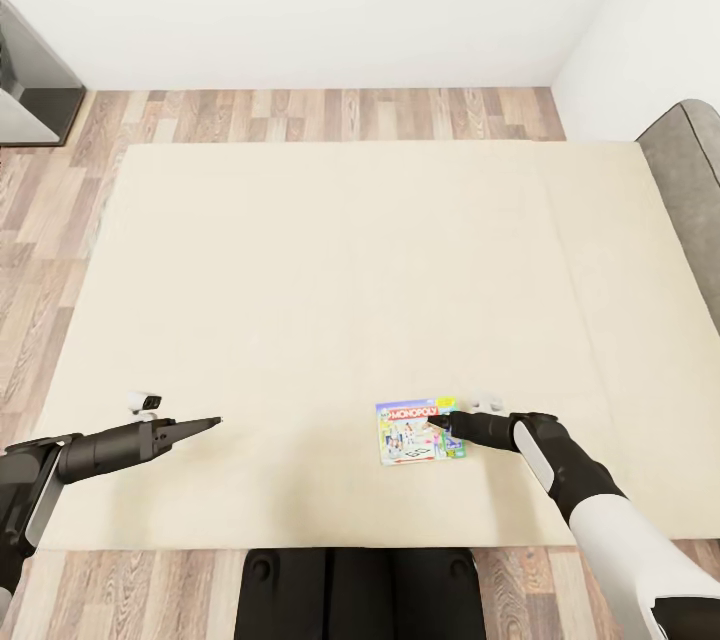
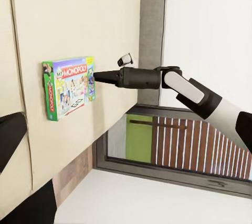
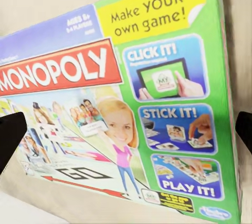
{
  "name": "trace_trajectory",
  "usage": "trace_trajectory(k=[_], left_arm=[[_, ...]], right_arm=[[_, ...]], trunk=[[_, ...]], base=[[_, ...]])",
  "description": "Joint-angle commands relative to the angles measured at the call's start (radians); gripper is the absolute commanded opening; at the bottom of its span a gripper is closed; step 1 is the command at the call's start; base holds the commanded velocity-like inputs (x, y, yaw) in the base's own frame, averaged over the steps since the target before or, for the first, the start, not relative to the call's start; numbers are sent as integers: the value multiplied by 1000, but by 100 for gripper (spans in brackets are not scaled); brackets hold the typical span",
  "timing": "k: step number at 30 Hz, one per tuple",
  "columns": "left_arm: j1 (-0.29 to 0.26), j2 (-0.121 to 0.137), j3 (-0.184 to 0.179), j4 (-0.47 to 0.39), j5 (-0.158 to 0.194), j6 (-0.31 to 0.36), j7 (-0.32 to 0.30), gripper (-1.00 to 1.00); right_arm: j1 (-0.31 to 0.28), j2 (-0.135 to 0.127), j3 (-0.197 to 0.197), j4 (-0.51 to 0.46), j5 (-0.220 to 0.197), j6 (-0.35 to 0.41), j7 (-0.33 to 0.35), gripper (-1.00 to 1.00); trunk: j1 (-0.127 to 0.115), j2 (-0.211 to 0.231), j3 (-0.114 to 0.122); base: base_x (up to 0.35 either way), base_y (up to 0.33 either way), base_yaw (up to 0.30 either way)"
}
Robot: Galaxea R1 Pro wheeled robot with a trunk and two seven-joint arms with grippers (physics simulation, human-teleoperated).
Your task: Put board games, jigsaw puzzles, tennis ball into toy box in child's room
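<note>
The Monopoly board game box (image 1: 420, 430) lies flat on the beige mattress of the bed (image 1: 330, 250), near the edge closest to you and right of centre, with your right end effector (image 1: 440, 423) at its right-hand edge. Judge it a light, stiff cardboard box with a glossy printed cover that is likely slick, and so thin that lying flat it offers little to pinch; the soft mattress should give a little, so you would do best to take it across a short edge or a corner, one finger under and one over, rather than press down on the face. From the right wrist view the cover (image 3: 121, 103) is very close and two dark fingertips (image 3: 10, 140) sit wide apart at either side of it, so that end effector reads as spread open and holding nothing, though you cannot tell whether a tip is touching the box. Your left end effector (image 1: 205, 423) hovers over bare mattress well apart from the box; its fingers look drawn to a point in the head view, but dark shapes spread apart show in its own wrist view, so you cannot tell its opening. The grey headboard (image 1: 690, 190) is cut off at the right.
</note>
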Motion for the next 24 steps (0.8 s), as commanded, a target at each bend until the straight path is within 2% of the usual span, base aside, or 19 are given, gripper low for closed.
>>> trace_trajectory(k=[1,24], left_arm=[[0,0,0,0,0,11,-4,100],[0,0,0,0,0,11,-4,100]], right_arm=[[0,-1,3,-1,-4,5,0,100],[0,-1,3,-1,-3,6,0,100]], trunk=[[1,-2,-1],[1,-2,-1]], base=[[0,200,0],[0,190,0]])
